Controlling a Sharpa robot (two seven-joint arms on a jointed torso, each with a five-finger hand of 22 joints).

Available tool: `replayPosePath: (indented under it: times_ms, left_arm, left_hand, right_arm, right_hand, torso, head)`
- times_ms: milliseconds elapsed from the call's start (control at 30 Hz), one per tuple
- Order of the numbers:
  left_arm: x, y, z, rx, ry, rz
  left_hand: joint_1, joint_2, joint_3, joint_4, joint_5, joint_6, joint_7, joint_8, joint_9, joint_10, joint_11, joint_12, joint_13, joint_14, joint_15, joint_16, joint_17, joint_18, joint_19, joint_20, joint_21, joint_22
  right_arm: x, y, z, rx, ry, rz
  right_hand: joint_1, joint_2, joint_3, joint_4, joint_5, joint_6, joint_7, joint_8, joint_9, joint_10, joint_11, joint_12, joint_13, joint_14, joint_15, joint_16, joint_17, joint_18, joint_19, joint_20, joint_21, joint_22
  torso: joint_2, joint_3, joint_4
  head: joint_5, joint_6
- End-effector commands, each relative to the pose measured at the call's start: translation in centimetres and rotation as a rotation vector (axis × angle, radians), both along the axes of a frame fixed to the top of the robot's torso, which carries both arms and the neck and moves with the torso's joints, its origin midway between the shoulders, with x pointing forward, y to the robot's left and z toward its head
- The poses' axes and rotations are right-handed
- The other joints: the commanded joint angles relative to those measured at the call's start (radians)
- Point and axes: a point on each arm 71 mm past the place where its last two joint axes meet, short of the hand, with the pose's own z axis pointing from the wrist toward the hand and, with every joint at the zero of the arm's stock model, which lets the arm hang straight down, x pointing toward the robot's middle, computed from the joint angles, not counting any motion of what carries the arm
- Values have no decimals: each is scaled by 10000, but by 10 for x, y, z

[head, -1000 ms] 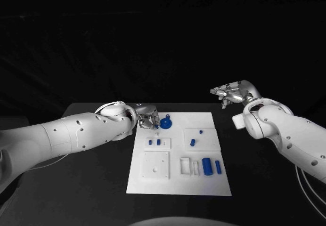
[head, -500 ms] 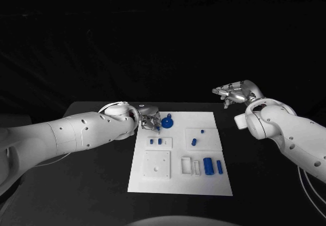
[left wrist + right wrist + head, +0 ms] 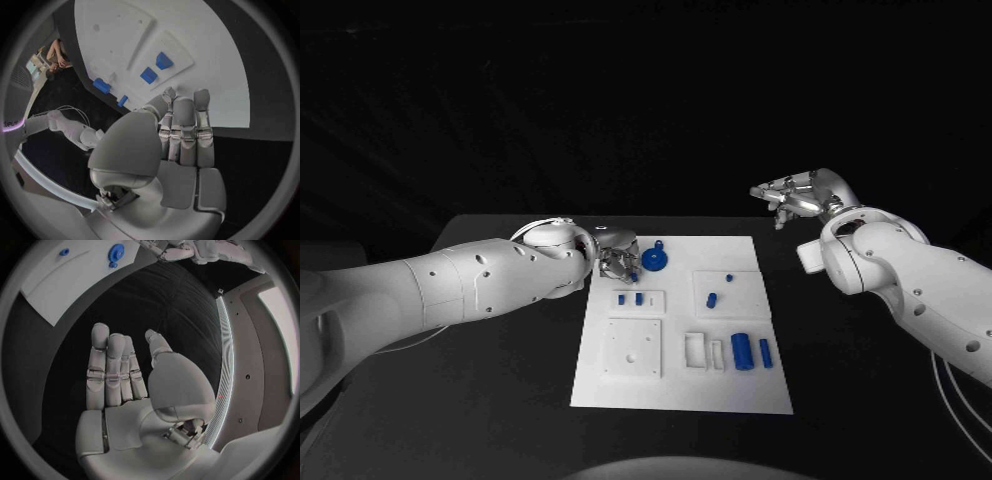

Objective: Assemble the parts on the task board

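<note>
Barely worth calling a change over the black table (image 3: 473,400): eased the left arm (image 3: 459,285) a shade inward at the far-left corner of the board (image 3: 682,395) over the past second, then almost stopped for the last half of it. Kept the right arm (image 3: 891,270) raised beyond the board's far-right corner, well apart from every part. Suggests a slow carry of a peg already grasped, so counts as early in the task, with nothing yet fitted by this move. Brings the left hand (image 3: 615,255) to the board's far-left corner, just beside the round blue disc (image 3: 653,263); cannot tell from the head view whether touching it. Seen from the left wrist, shows that hand (image 3: 181,145) with fingers (image 3: 184,112) stretched out straight and side by side, thumb tip against the index fingertip, a small blue peg between them in the head view, tips over the board's edge near two short pegs (image 3: 156,67) standing in a raised plate. Leaves the right hand (image 3: 790,197) idle in the air, palm flat, fingers (image 3: 109,365) laid together with the thumb apart, nothing held. Leaves the remaining parts where they lie: a thick cylinder (image 3: 740,352) and a thinner bar (image 3: 764,352) toward the near right, small pieces mid-board.
</note>
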Motion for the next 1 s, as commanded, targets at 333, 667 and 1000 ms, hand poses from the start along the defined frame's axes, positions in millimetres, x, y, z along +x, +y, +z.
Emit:
replayPosePath:
  times_ms: [333,667,1000]
  left_arm:
    - [-2,-3,-4,153,152,-143]
    - [-2,-1,-7,293,135,-94]
    - [-3,-3,-9,328,-85,-100]
  left_hand:
    - [18,-22,-93,-55,-116,71,0,8,10,75,-12,30,-8,-62,-48,-97,-21,121,-61,-3,55,200]
    - [18,-22,-93,-55,-116,71,0,8,10,75,-12,30,-8,-62,-48,-97,-21,121,-61,-3,55,200]
    - [38,14,-126,-83,-111,117,-8,9,11,109,-25,31,-7,-48,-60,-94,-9,105,-55,-25,79,200]
  right_arm:
    - [0,3,0,13,-18,225]
    - [0,4,0,26,-9,253]
    - [0,4,0,33,-18,259]
  right_hand:
    - [12,11,23,61,66,-62,-7,-6,-9,-76,-22,62,-25,-56,-2,57,-20,10,206,-1,-77,28]
    - [12,11,23,61,66,-62,-7,-6,-9,-76,-22,62,-25,-56,-2,57,-20,10,206,-1,-77,28]
    - [12,11,23,61,66,-62,-7,-6,-9,-76,-22,62,-25,-56,-2,57,-20,10,206,-1,-77,28]
  torso:
    - [3,-2,-5]
    - [-4,8,0]
    - [3,4,-3]
  head:
    - [-105,-17]
    - [-71,-33]
    - [-51,-18]
